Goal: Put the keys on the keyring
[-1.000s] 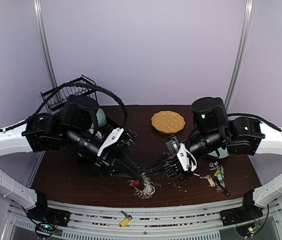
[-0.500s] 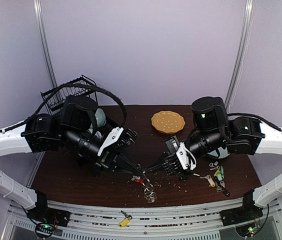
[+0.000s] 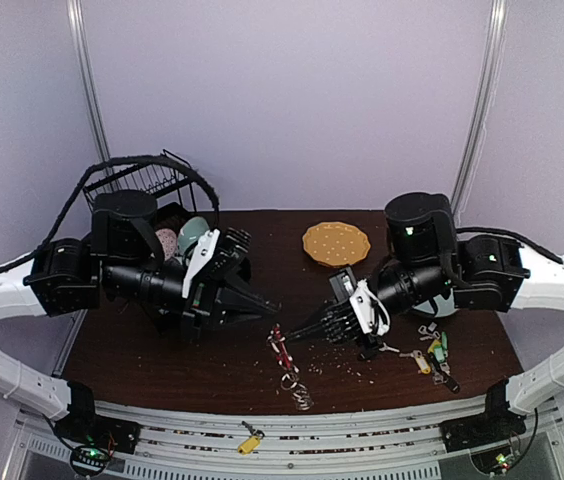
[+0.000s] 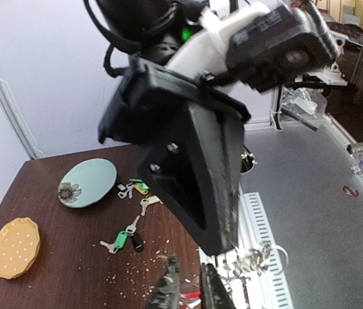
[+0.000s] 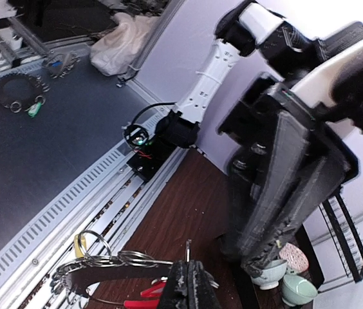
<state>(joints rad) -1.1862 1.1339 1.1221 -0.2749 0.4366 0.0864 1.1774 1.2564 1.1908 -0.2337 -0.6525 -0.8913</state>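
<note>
The keyring (image 3: 284, 355) hangs off the table between the two arms, its red arc on top and silver loops dangling below. My right gripper (image 3: 292, 336) is shut on a metal loop of it; in the right wrist view a thin metal edge sticks out of the closed fingertips (image 5: 188, 264), beside the dark band (image 5: 104, 273). My left gripper (image 3: 276, 308) is nearly closed, and red plastic shows between its fingers (image 4: 189, 270). The loops (image 4: 253, 261) hang under the right finger. Loose keys (image 3: 427, 355) lie at the right, one with a green tag (image 4: 120, 239).
A yellow dotted plate (image 3: 336, 243) sits at the back centre. A teal flower plate (image 4: 88, 182) lies beside the loose keys. A black wire rack (image 3: 147, 185) with bowls (image 3: 177, 240) stands at the back left. One yellow-tagged key (image 3: 250, 440) rests on the front rail. Crumbs dot the table.
The keyring has come up off the table and now hangs stretched out. The left arm pulled back and up to the left, its jaws closing; the right gripper rose slightly.
</note>
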